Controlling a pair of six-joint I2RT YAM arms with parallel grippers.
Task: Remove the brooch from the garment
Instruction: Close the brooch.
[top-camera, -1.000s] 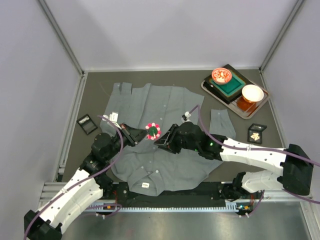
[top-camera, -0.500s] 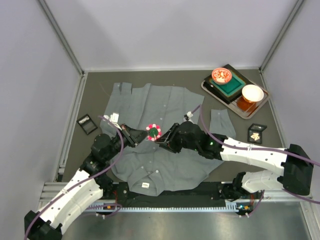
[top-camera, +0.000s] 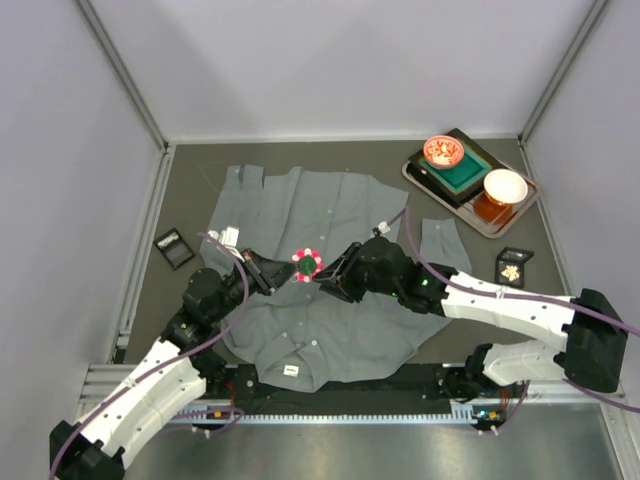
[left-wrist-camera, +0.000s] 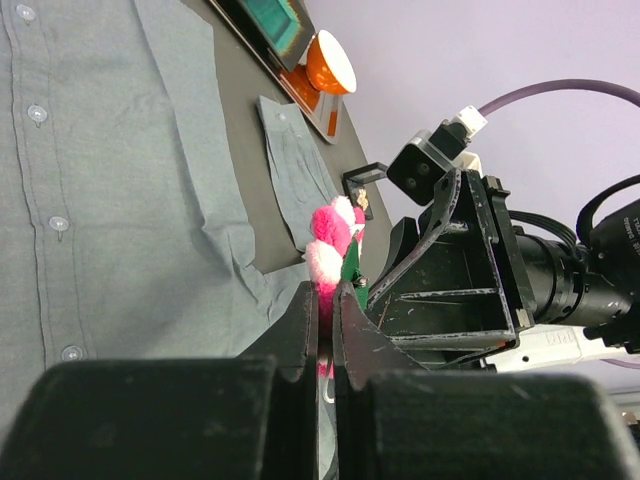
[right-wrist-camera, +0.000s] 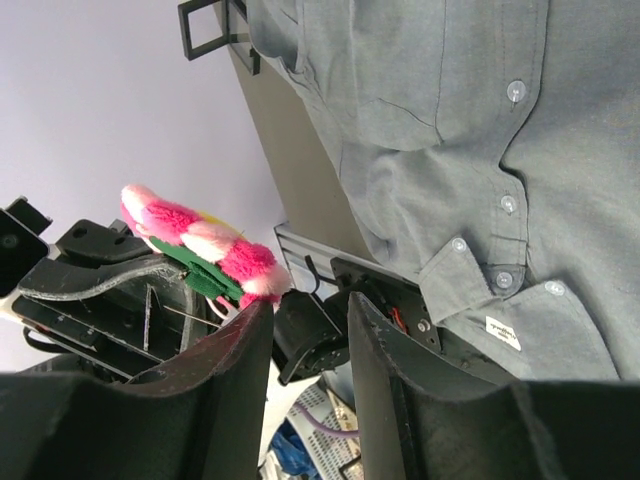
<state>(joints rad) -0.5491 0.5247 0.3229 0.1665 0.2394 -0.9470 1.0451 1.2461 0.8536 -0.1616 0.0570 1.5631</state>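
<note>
Brooch (top-camera: 307, 262) barely moved since a second ago; my left pincer (left-wrist-camera: 327, 292) clamps it face-down, right pincer (right-wrist-camera: 308, 310) apart.

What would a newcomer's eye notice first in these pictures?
The fluffy pink and white brooch, over the middle of the grey garment, is pinched by the left gripper. The right gripper is open close beside it. On the tray at the far right stand a red bowl and a white bowl.
</note>
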